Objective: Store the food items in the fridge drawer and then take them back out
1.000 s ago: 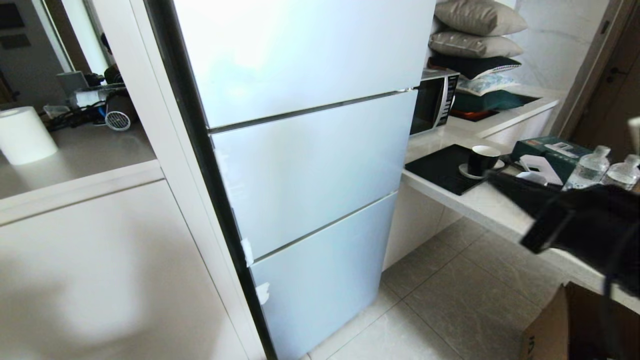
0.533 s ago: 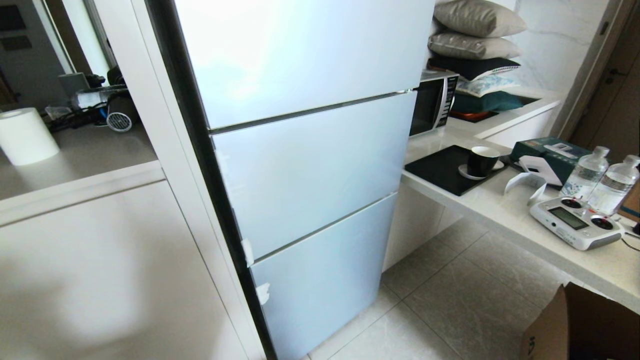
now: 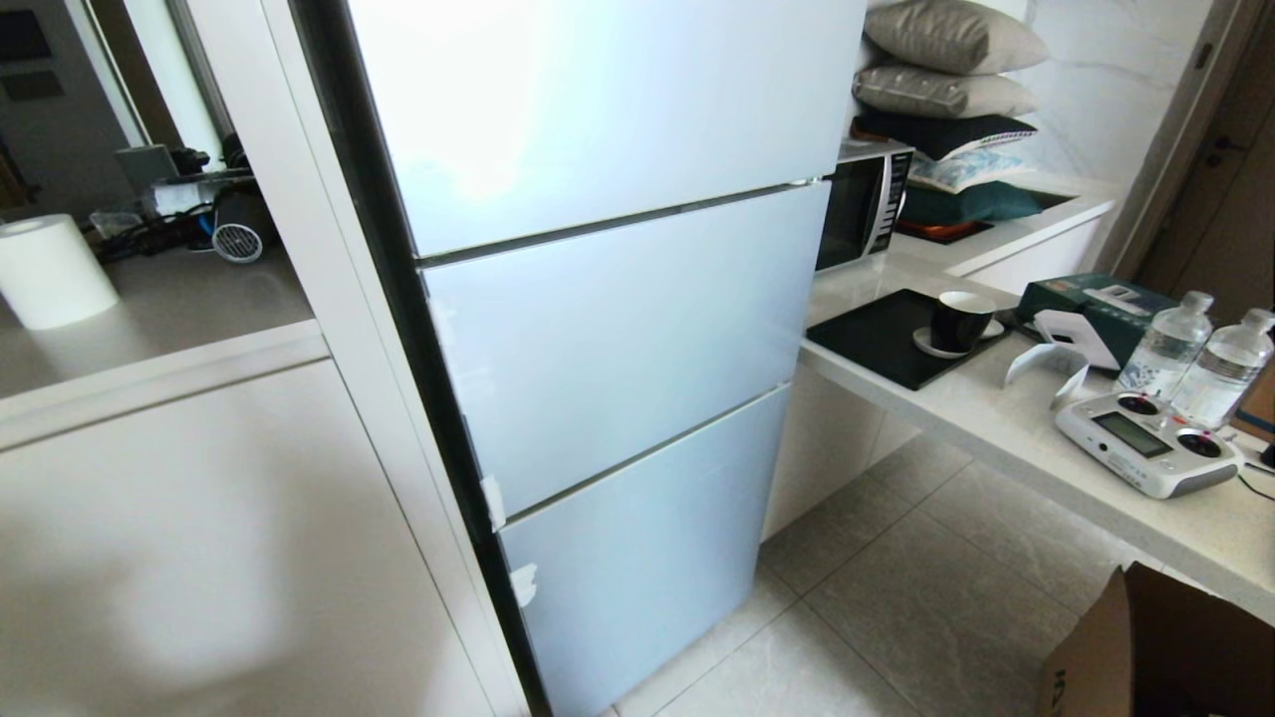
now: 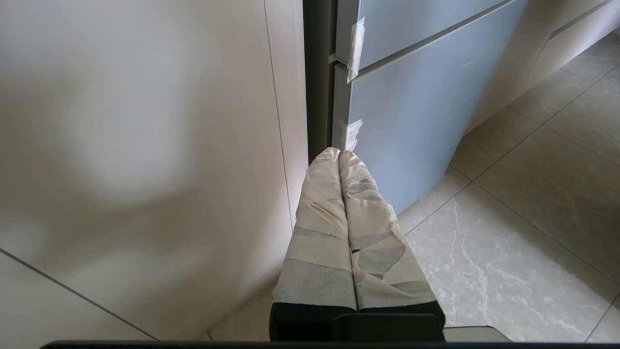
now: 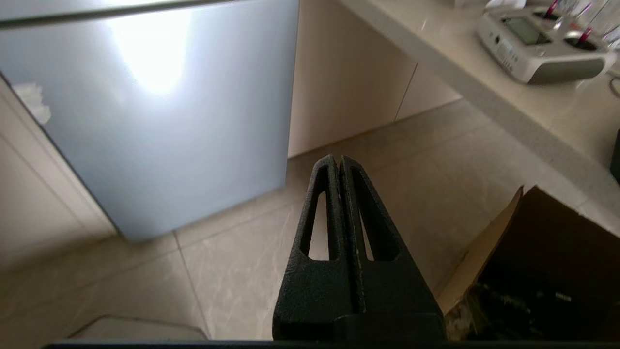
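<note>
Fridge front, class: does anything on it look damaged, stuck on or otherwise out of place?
Yes. White tape scraps cling to the left edges of the fridge's lower door panels, one crumpled and peeling. All three panels are shut; nothing looks spilled or broken.

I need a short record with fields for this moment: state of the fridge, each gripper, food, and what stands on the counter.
fridge: three pale blue-grey door panels, all closed
fridge drawer: not visible
food items: none visible
left gripper: shut, empty, low beside the bottom panel
right gripper: shut, empty, above the floor tiles
counter: black cup, two water bottles, remote controller
floor: cardboard box
</note>
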